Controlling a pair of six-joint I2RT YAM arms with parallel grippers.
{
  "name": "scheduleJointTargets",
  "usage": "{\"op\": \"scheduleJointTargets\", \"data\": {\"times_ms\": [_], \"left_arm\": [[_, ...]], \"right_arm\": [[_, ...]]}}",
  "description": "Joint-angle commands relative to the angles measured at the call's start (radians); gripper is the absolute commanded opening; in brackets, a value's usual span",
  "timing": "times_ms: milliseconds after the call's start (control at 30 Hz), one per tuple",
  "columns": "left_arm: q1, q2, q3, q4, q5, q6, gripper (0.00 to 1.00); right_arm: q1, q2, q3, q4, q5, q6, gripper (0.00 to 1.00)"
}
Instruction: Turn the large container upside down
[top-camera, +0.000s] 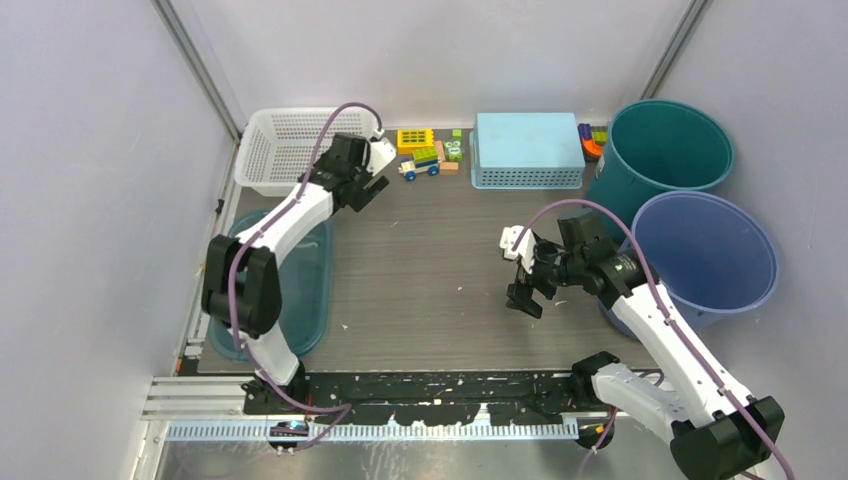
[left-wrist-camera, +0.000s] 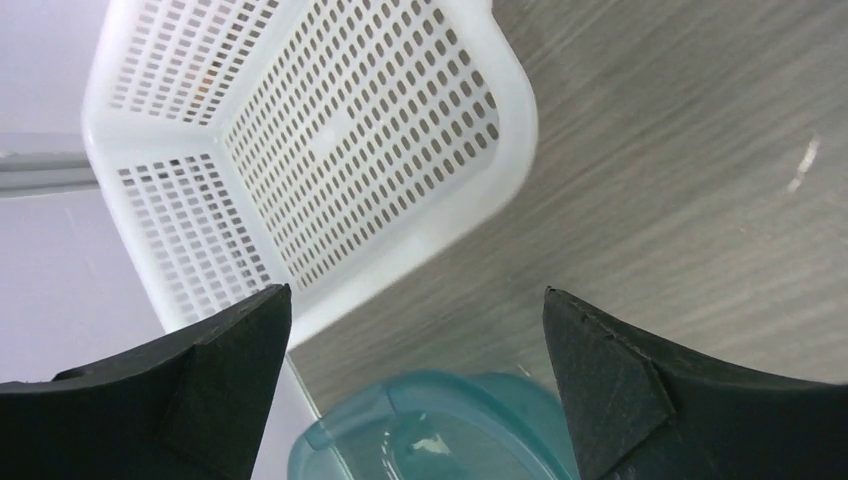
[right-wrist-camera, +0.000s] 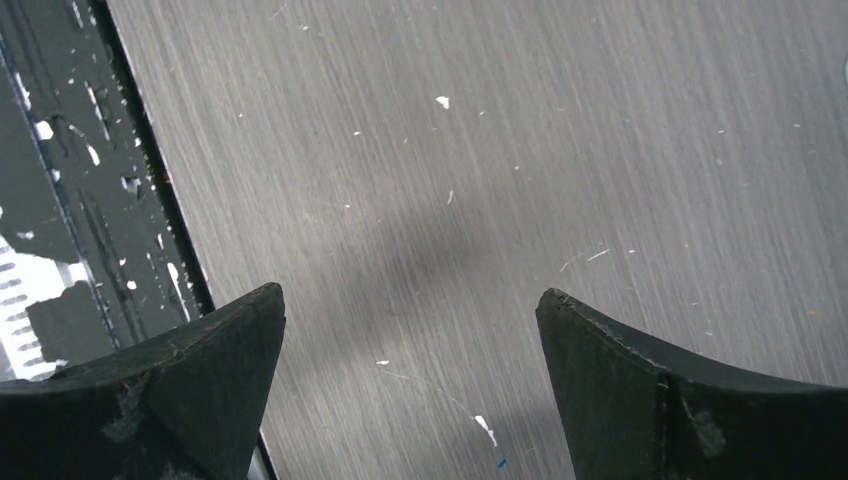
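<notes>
A large translucent teal container (top-camera: 308, 290) lies flat at the table's left edge, partly under my left arm. Its rim (left-wrist-camera: 440, 425) shows at the bottom of the left wrist view. My left gripper (top-camera: 372, 186) hangs open past the container's far end, beside the white basket (top-camera: 272, 148), with nothing between its fingers (left-wrist-camera: 416, 292). My right gripper (top-camera: 525, 290) stands open over bare table at the right of centre, far from the container. The right wrist view shows only grey tabletop between that gripper's (right-wrist-camera: 409, 291) fingers.
The white mesh basket (left-wrist-camera: 320, 150) sits at the back left. Toy blocks and a small truck (top-camera: 425, 152) lie beside a light blue perforated box (top-camera: 527, 148) at the back. A teal bucket (top-camera: 660, 150) and a blue bucket (top-camera: 705, 255) stand at the right.
</notes>
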Motion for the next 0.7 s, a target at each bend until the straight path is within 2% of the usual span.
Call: {"op": "scheduleJointTargets", "data": {"times_ms": [0,267,467,667], "left_arm": [[-0.023,0.089,0.112,0.085,-0.078,0.07,0.97],[-0.062,0.25,0.187,0.097,-0.129,0.083,0.91],[-0.066,0.311,0.234,0.074,-0.136,0.072,0.83],[-0.066,0.343,0.256,0.045,-0.135,0.07,0.69]], "right_arm": [[-0.044,-0.035,-0.012,0.073,-0.073,0.002,1.0],[-0.076,0.0,-0.041,0.081,-0.111,0.001,1.0],[-0.088,-0.015,-0.054,0.087,-0.104,-0.015,1.0],[-0.094,-0.022,-0.057,0.092,-0.098,-0.021,1.0]]}}
